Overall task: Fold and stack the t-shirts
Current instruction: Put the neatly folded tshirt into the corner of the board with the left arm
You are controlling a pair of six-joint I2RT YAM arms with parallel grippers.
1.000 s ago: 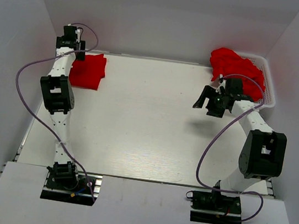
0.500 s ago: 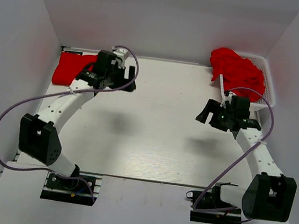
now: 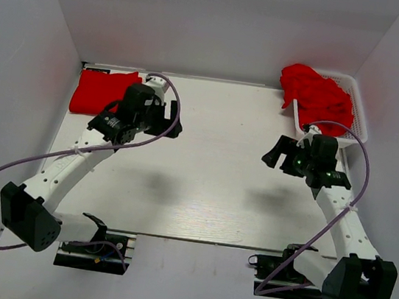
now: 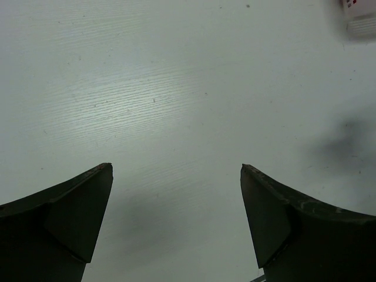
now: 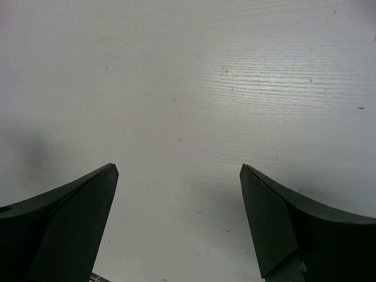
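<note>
A folded red t-shirt point(image 3: 102, 91) lies flat at the table's back left corner. A heap of crumpled red t-shirts point(image 3: 315, 93) fills the white basket point(image 3: 359, 118) at the back right. My left gripper point(image 3: 167, 124) is open and empty over bare table, just right of the folded shirt. In the left wrist view the gripper point(image 4: 176, 170) shows only white table between its fingers. My right gripper point(image 3: 279, 152) is open and empty, in front of the basket and left of it. The right wrist view of the gripper point(image 5: 179, 169) shows bare table too.
White walls close in the table at the back and both sides. The white table point(image 3: 203, 180) spreads between the two arms. Purple cables loop off both arms. A white object's corner point(image 4: 359, 16) shows at the top right of the left wrist view.
My left arm has swung from the back left corner out toward the middle, uncovering the folded shirt. My right arm has drawn back from the basket and a little toward the front.
</note>
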